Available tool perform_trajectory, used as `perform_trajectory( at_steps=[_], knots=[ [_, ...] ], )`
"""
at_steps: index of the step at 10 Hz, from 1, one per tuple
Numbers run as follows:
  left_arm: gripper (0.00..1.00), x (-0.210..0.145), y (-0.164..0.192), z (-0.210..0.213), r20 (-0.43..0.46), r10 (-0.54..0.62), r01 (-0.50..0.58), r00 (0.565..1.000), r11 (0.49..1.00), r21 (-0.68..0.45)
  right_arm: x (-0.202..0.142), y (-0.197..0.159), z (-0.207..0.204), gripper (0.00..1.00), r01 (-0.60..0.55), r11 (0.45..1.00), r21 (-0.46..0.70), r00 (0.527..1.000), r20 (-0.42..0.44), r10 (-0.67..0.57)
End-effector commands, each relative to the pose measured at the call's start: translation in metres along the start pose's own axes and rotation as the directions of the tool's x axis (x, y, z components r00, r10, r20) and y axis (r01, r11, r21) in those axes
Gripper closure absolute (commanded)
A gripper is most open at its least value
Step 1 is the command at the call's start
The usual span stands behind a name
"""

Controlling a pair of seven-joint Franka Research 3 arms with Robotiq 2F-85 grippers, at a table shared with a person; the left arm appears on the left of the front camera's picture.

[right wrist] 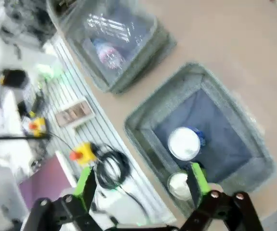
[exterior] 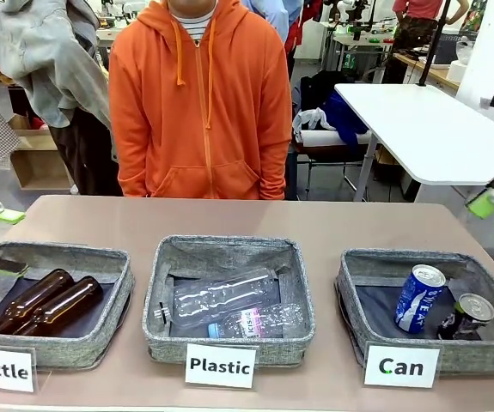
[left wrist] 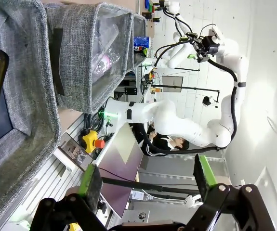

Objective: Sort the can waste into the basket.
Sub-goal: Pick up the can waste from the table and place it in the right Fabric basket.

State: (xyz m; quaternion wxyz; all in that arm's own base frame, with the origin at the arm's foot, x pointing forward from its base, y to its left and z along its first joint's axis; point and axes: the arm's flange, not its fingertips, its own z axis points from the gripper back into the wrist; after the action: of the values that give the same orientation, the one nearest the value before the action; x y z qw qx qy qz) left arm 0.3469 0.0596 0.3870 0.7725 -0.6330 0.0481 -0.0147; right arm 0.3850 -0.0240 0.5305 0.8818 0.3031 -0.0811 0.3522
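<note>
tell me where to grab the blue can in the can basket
Grip the blue can across its round side wall just below the silver top, coming from above. It stands tilted in the basket, top clear; the black can crowds its right.

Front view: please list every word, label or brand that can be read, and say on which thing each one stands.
"Bottle": white sign before the left basket.
"Plastic": white sign before the middle basket.
"Can": white sign before the right basket.
"SWEAT", partly readable: blue and white can.
Pink label on a clear bottle: too blurred to read.
Dark can: no readable print.
</note>
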Motion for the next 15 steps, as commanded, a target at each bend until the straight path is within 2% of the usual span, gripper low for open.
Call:
perform_trajectory(
  at_steps=[1,2,3,4,5,6,7,8,15],
  knots=[
    [0.00,0.000,-0.001,0.000,0.006,-0.021,0.021,1.000,1.000,-0.018,0.035,-0.005,0.005,0.00,0.408,0.871,0.273,0.846,0.245,-0.474],
    [0.00,0.000,-0.001,0.000,0.006,-0.021,0.021,1.000,1.000,-0.018,0.044,-0.014,0.005,0.00,0.530,0.748,0.400,0.731,0.233,-0.642],
    [0.00,0.000,-0.001,0.000,0.006,-0.021,0.021,1.000,1.000,-0.018,0.047,-0.027,0.006,0.00,0.521,0.660,0.542,0.720,0.136,-0.680],
    [0.00,0.000,-0.001,0.000,0.006,-0.021,0.021,1.000,1.000,-0.018,0.048,-0.039,0.003,0.00,0.515,0.620,0.592,0.691,0.142,-0.709],
    [0.00,0.000,-0.001,0.000,0.006,-0.021,0.021,1.000,1.000,-0.018,0.046,-0.045,0.000,0.00,0.515,0.603,0.609,0.687,0.128,-0.716],
    [0.00,0.000,-0.001,0.000,0.006,-0.021,0.021,1.000,1.000,-0.018,0.043,-0.048,-0.004,0.00,0.504,0.618,0.604,0.686,0.155,-0.711],
    [0.00,0.000,-0.001,0.000,0.006,-0.021,0.021,1.000,1.000,-0.018,0.041,-0.053,-0.009,0.00,0.474,0.667,0.575,0.722,0.179,-0.668],
    [0.00,0.000,-0.001,0.000,0.006,-0.021,0.021,1.000,1.000,-0.018,0.043,-0.056,-0.005,0.00,0.519,0.646,0.559,0.737,0.090,-0.670],
    [0.00,0.000,-0.001,0.000,0.006,-0.021,0.021,1.000,1.000,-0.018,0.043,-0.056,-0.005,0.00,0.519,0.646,0.559,0.737,0.090,-0.670]
  ],
)
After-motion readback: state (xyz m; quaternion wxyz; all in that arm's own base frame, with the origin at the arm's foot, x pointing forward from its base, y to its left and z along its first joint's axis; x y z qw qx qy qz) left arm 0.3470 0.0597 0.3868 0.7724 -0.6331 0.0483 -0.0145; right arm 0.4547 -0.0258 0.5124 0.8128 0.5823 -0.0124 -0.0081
